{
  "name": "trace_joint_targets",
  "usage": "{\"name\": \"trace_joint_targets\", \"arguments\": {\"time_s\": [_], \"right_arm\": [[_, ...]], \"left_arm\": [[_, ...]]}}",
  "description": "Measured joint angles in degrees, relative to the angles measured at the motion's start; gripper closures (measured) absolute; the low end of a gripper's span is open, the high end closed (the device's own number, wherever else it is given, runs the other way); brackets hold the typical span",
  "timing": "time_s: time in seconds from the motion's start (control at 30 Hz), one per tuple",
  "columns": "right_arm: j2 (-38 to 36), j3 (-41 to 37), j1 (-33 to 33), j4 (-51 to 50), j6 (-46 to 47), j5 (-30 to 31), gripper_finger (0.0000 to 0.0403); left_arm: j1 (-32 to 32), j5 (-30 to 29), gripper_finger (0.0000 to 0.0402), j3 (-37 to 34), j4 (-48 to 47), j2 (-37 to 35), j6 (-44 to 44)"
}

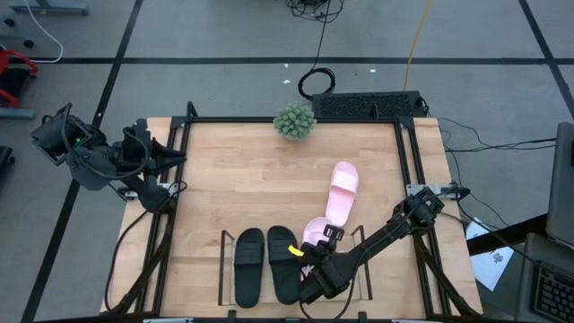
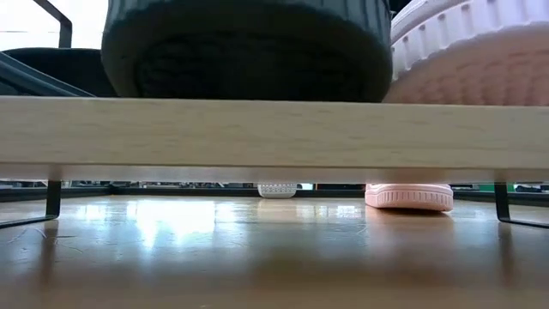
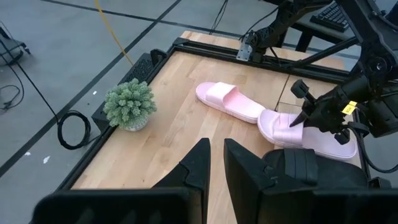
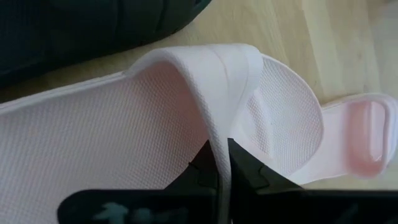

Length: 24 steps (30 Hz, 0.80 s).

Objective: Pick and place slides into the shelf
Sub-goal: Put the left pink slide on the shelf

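Observation:
Two black slides lie side by side in the shelf at the table's near edge. One pink slide sits to their right at the shelf, under my right gripper, which is shut on its strap. The other pink slide lies sole-down on the bare wood just beyond it. My left gripper waits above the table's left edge, its fingers drawn together with only a slit between them, holding nothing. In the low view a black sole and a pink sole rest on the pale front rail. My right gripper pinches the pink slide's wide strap at its edge between the two fingers. It comes from above, slanting from the table's right. The slide lies at the shelf beside the black pair; whether its sole is fully down I cannot tell.
A small green potted plant stands at the table's far edge, with a black box behind it. Black metal frame rails run along the table's left and right sides. Bare wood stretches between the plant and the shelf.

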Motion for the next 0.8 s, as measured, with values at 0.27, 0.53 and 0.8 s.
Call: {"name": "trace_joint_targets", "arguments": {"time_s": [0.27,0.53,0.8], "right_arm": [[0.26,4.78,0.22,-5.87,-0.92,3.79,0.0403],[0.2,5.66,-0.04,-6.28,-3.66,4.22,0.0403],[0.17,5.14,-0.07,-6.17,-3.82,4.24,0.0403]], "left_arm": [[0.02,-0.02,0.0355,0.0,0.0,0.0,-0.07],[0.0,0.33,0.0355,0.0,0.02,0.0,-0.13],[0.0,0.48,0.0355,0.0,0.02,0.02,-0.22]]}}
